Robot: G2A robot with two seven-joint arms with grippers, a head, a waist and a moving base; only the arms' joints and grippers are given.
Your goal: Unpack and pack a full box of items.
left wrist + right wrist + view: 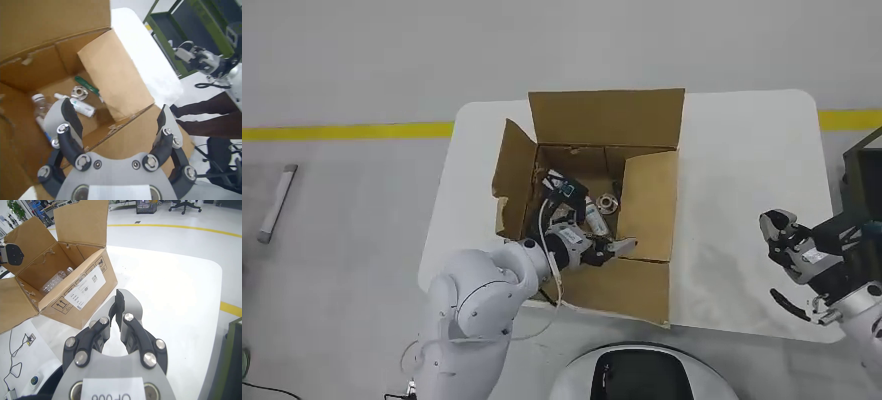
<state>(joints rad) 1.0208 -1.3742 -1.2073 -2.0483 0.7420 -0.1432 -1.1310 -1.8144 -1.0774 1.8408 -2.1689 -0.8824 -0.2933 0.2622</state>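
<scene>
Box (607, 118): open, flaps up, on the worktop (742, 170), left of its middle.
Inside: clear bottle (54, 281), white tube (83, 107), metal flange (79, 92) and green-handled tool (87, 85) lie on the bottom.
Left hand (115, 106): spread wide, empty, over the box's near side.
Right hand (119, 294): pads pressed together, empty, over the worktop's near right, well apart from the box.

Box (607, 118) on table (742, 200) centre; bottle (53, 281), tube (83, 107), flange (79, 92) lying inside.
</scene>
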